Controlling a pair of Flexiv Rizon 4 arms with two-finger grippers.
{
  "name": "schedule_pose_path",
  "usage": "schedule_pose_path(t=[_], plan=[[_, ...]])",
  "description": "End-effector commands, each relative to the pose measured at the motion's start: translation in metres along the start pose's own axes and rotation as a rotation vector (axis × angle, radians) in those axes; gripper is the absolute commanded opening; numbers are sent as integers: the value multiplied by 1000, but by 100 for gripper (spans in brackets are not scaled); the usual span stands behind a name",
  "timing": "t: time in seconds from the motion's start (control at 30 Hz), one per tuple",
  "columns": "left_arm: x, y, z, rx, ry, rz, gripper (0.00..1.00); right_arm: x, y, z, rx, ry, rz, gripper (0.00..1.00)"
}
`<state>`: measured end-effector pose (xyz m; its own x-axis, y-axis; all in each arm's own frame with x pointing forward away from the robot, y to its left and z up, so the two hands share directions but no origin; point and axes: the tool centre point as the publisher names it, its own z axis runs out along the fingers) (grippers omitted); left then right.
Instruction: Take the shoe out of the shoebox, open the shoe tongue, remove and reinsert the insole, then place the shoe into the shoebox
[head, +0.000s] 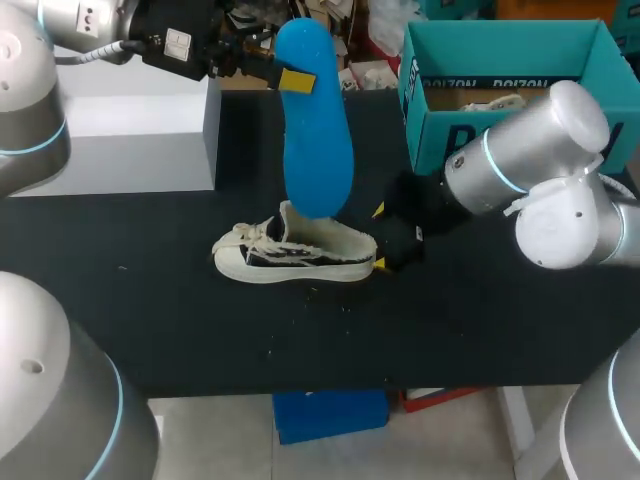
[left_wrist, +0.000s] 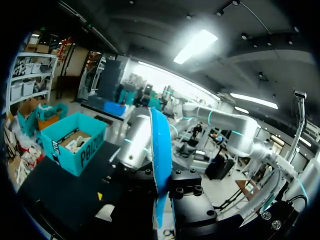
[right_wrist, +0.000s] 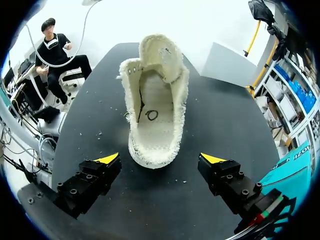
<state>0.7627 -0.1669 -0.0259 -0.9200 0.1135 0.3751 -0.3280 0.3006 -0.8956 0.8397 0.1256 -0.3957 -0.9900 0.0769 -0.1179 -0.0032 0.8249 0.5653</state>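
The shoe (head: 290, 255) stands on its sole on the black table (head: 150, 300), with its tongue raised. Just behind its heel is the right gripper (right_wrist: 160, 159), its fingers spread wide and clear of the shoe. Above the shoe, the left gripper (head: 290, 78) clamps the blue insole (head: 312, 120) upright. The shoebox (head: 432, 135) stands beyond the shoe's heel.

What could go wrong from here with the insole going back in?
The insole hangs from the left gripper by its top end alone; its lower tip could catch on the collar of the shoe and buckle. The right gripper stands open around the heel without touching, so the shoe may slide or tip when pushed.
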Motion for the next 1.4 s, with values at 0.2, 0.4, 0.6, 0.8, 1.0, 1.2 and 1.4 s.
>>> schedule_pose_path(t=[0.2, 0.4, 0.6, 0.8, 1.0, 1.2, 1.4], plan=[[-1, 1, 1, -1, -1, 1, 0, -5, 14, 1, 234, 2, -11, 100], [-1, 1, 1, -1, -1, 1, 0, -8, 19, 3, 293, 3, -20, 100], [-1, 1, 1, -1, -1, 1, 0, -15, 26, 3, 307, 2, -33, 100], [-1, 1, 1, -1, -1, 1, 0, -24, 32, 0, 313, -1, -50, 100], [-1, 1, 1, -1, -1, 1, 0, -34, 42, 3, 344, 7, -75, 100], [-1, 1, 1, -1, -1, 1, 0, -43, 54, 15, 403, 31, -92, 100], [-1, 1, 1, -1, -1, 1, 0, -49, 68, 30, 425, 45, -95, 100]])
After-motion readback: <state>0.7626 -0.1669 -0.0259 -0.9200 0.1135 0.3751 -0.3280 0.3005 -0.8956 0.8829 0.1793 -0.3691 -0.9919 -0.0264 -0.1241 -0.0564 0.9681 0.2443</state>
